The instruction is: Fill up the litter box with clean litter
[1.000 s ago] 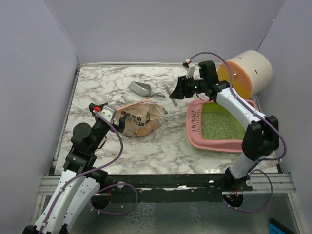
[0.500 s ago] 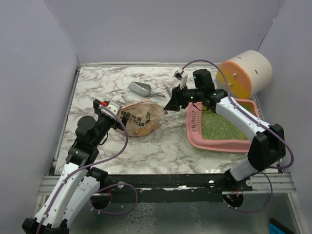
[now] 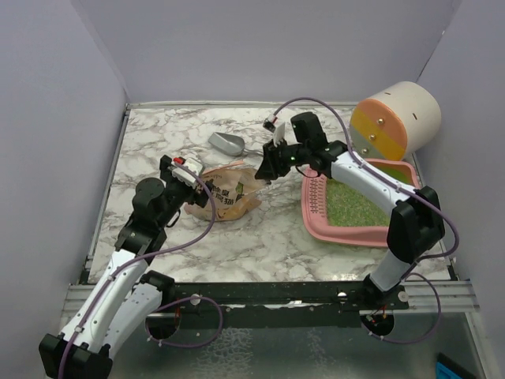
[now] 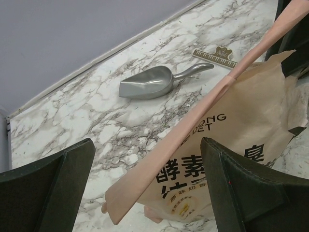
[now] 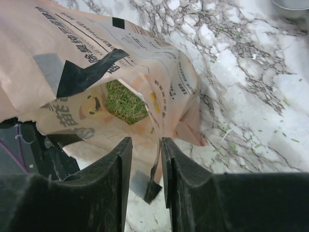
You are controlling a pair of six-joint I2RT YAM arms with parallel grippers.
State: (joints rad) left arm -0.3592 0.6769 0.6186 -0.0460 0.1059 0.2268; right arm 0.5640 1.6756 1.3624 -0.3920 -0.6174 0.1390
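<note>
Nearest the arm bases, the left hand (image 3: 189, 175) hangs over the marble worktop (image 3: 150, 138) with its fingers spread wide. The upper edge of the tan printed bag (image 3: 229, 193) runs up between them, and whether they touch the paper cannot be told. The bag lies slumped on its side near the middle of the worktop, its torn mouth facing right. The right hand (image 5: 146, 145) is at that mouth, its fingers drawn narrow with the thin lip of the bag in the gap; whether they pinch it I cannot tell. Green granules show inside the bag. To the right, apart from the bag, sits the pink litter box (image 3: 339, 234), with clean litter (image 3: 351, 205) covering its floor. Farther back a grey metal scoop (image 3: 226, 143) lies on the marble. A cream, orange and yellow cylinder (image 3: 398, 118) lies on its side behind the box.
</note>
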